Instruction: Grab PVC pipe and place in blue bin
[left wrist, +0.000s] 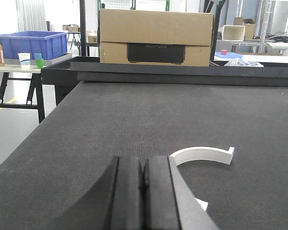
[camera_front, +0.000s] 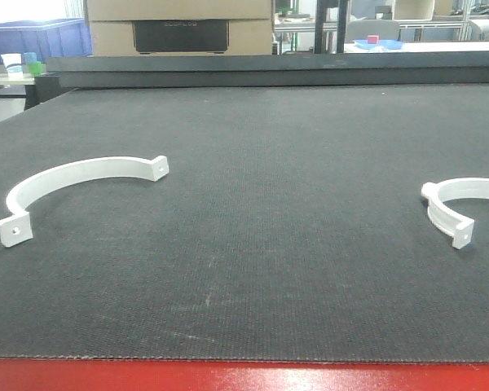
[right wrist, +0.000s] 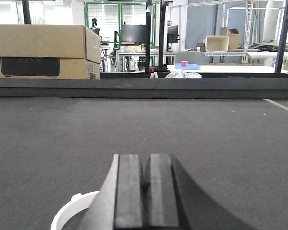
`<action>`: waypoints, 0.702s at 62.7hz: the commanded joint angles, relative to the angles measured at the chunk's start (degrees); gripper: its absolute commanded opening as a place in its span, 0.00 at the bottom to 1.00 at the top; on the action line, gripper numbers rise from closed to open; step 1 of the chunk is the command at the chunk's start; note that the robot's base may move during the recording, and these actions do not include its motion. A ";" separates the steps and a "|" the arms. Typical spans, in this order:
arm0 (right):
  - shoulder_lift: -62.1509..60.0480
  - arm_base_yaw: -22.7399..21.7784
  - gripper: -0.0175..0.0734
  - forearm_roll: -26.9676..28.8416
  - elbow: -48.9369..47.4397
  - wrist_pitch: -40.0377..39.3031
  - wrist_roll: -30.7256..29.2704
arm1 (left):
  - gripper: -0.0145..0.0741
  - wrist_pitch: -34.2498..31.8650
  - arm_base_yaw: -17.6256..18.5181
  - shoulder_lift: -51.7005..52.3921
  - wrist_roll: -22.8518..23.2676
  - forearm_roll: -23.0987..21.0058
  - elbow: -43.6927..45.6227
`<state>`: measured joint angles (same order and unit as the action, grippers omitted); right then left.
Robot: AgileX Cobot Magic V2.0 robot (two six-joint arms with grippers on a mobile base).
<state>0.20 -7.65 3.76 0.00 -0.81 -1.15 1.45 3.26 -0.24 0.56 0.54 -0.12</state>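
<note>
White against the dark felt surface (camera_front: 253,277), two half-ring PVC pipe pieces lie flat, well apart. The left pipe piece (left wrist: 201,154) rests just ahead of the left fingers (left wrist: 150,176), off to their right and not touching. The right pipe piece (right wrist: 67,215) lies low beside the right fingers (right wrist: 153,186), partly hidden. Both pairs are clenched on nothing. The blue bin (left wrist: 32,44) stands on a far side table.

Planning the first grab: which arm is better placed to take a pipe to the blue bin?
Probably left: a pipe lies just ahead of its shut fingers, and the bin stands on that side.
</note>
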 commanded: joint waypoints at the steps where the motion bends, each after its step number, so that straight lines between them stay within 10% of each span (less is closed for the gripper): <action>1: -0.20 -0.13 0.01 0.03 0.00 -0.95 -0.45 | 0.04 -0.94 -0.24 0.24 0.17 0.15 0.12; 44: -0.20 -0.13 0.01 0.03 0.00 -0.95 -0.45 | 0.04 -0.94 -0.24 0.24 0.17 0.15 0.12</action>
<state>0.20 -7.65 3.76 0.00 -0.81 -1.15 1.45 3.26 -0.24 0.56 0.54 -0.12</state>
